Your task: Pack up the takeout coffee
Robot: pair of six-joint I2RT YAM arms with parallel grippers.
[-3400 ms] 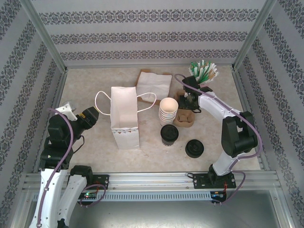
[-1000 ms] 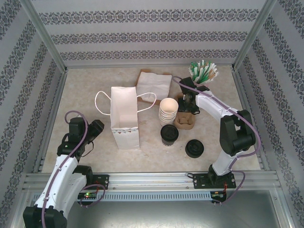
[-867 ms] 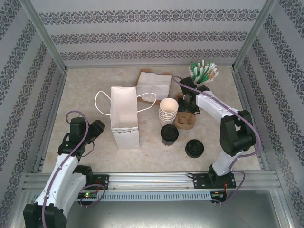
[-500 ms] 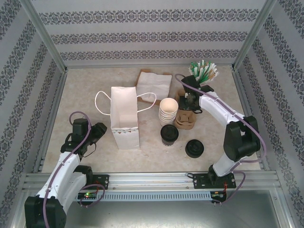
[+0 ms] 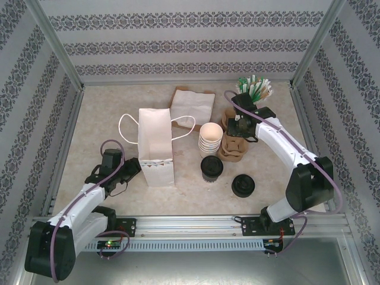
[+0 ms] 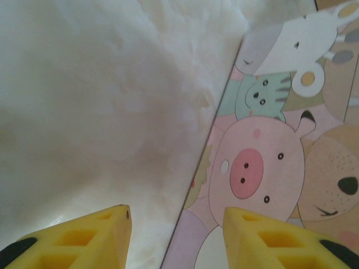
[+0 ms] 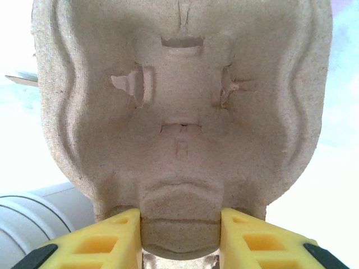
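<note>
Left arm has swung in toward the paper bag since half a second back. The left gripper sits low at the bag's base, fingers spread apart (cartoon animals fill the right side of its wrist view). The right gripper clamps the end of the cardboard cup carrier. The coffee cup, lid on, stands on the table between the bag and a loose lid, just in front of the cup stack.

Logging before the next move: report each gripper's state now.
Left gripper: open, holding nothing, at the edge of the cartoon-print paper bag.
Right gripper: closed on the end of the pulp cup carrier.
</note>
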